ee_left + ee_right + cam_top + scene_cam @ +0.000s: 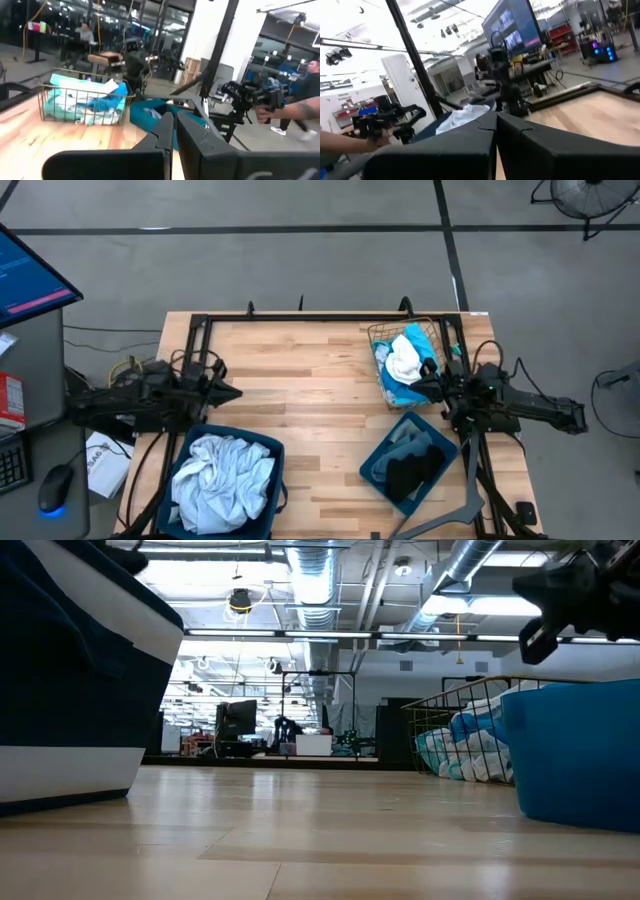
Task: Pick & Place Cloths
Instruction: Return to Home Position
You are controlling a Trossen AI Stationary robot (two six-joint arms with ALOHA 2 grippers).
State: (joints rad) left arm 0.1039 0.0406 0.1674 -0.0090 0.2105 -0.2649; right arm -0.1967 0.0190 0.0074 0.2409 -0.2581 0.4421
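White and turquoise cloths [403, 362] lie heaped in a brown wire basket [378, 340] at the table's far right. White and pale blue cloths [222, 478] fill a dark-teal bin [275, 450] at the near left. Black and grey cloths [412, 463] lie in a second bin [375, 465] at the near right. My left gripper [236, 392] is shut over the table's left side, pointing right. My right gripper [420, 387] is shut by the basket's near edge, pointing left. Both hold nothing; their shut fingers show in the wrist views [174, 125] [496, 122].
A black frame [300, 316] runs along the table's far edge and down both sides. Bare wood [310, 400] lies between the two arms. A person's forearm [300, 107] shows in the room beyond the right side. A desk with a monitor [30, 275] stands left of the table.
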